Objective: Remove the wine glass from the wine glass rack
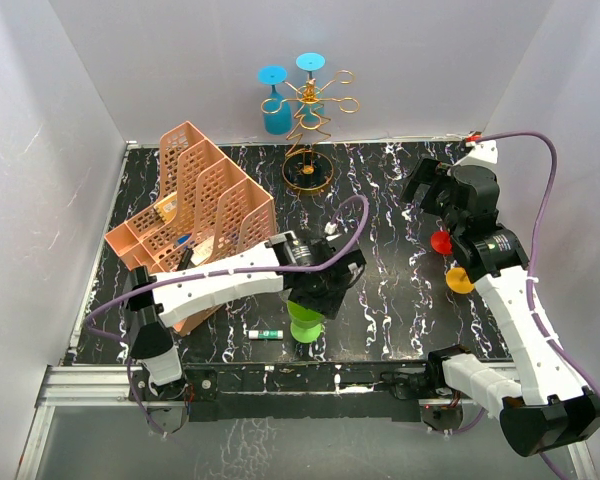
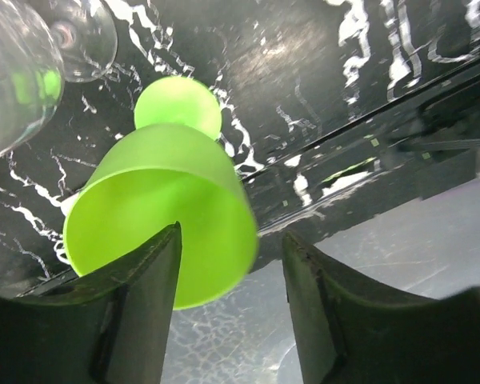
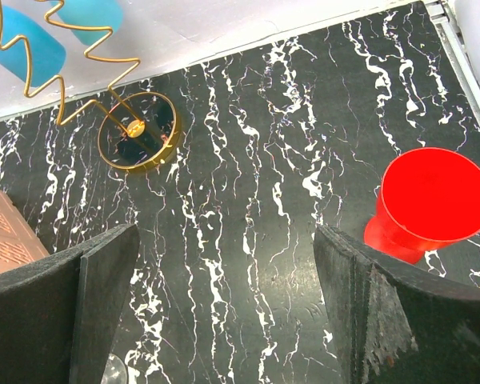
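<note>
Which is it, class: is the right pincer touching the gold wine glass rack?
Apart. The top external view shows a wide stretch of black marbled table between the open right pincer and the wine glass rack.

Bright, even light, soft shadows, sheen on the marble table (image 2: 304, 72), blurry wrist-view edges.

The left hand (image 1: 322, 296) hides part of the green glass (image 1: 305, 328), and the right arm (image 1: 492, 255) half covers the orange glass (image 1: 460, 281).
</note>
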Controlling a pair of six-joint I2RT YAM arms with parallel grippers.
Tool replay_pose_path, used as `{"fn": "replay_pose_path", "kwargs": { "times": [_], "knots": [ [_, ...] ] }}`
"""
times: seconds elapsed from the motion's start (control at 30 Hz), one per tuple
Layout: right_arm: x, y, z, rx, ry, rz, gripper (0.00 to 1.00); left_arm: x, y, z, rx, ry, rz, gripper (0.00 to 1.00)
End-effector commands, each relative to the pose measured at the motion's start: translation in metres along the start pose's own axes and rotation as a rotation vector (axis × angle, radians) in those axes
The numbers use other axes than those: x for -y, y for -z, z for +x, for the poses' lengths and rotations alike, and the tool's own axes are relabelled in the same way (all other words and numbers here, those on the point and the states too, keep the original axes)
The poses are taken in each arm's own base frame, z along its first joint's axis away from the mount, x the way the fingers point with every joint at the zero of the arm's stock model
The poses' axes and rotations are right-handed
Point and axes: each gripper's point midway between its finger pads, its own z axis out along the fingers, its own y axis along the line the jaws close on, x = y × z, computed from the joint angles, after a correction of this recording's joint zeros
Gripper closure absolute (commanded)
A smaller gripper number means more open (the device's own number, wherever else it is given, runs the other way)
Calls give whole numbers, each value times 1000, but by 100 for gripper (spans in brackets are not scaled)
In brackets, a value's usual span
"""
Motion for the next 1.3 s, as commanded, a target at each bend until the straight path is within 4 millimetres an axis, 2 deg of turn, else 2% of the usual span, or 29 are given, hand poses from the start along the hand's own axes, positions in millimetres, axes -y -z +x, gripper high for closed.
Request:
{"fn": "replay_pose_path", "kwargs": {
  "times": [0.0,0.1,0.27,0.3,0.4,0.5,0.7,0.93,1.07,1.2,1.27],
  "knots": [
    [-6,4,-19,74,-8,-24,1,7,59,-34,209,6,113,44],
    [-7,3,-17,71,0,-26,1,9,82,-47,321,11,180,31],
    [-8,6,-19,84,17,-20,1,5,114,-62,490,61,274,20],
    [-8,6,-19,85,20,-21,1,4,115,-65,516,73,283,17],
    [-10,7,-16,77,26,-34,1,-9,144,-74,645,135,338,9],
    [-13,7,-13,68,31,-53,1,-26,159,-87,737,211,367,3],
    [-19,9,-9,54,28,-87,1,-69,182,-129,870,324,421,3],
    [-26,10,5,-1,1,-128,1,-99,196,-171,910,321,374,3],
    [-33,12,17,-53,-19,-166,1,-122,198,-196,935,355,367,3],
    [-34,15,20,-67,-26,-178,1,-147,207,-223,982,397,390,3],
    [-35,17,19,-66,-27,-182,1,-161,197,-241,980,425,389,3]
  ]
}}
